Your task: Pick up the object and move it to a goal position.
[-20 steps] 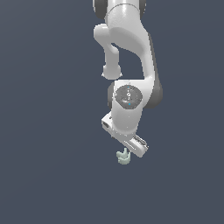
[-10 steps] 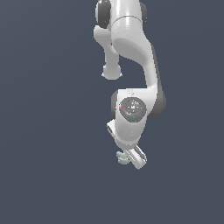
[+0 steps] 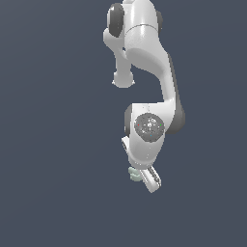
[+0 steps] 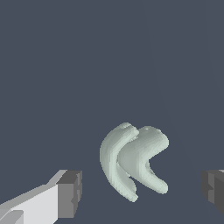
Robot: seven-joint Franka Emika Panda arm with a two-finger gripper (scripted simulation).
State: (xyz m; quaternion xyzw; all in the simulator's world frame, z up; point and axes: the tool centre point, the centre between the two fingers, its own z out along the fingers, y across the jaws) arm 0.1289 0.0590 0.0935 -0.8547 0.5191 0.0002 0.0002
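My pincer (image 4: 140, 192) stands open with the object (image 4: 133, 162) lying on the floor ahead of and below its pads, untouched: approach is still under way, while grasp, lift and carry to goal remain

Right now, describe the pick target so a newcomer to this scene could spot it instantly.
Start at the white robot arm against the plain dark blue-grey ground and follow it down to the gripper at its lowest end. The object is the tiny pale grey-green lump peeking out on the exterior view's left of that gripper. The wrist view shows curved, pointed prongs like stacked crescents, lying ahead of and below the open fingers and untouched by them.
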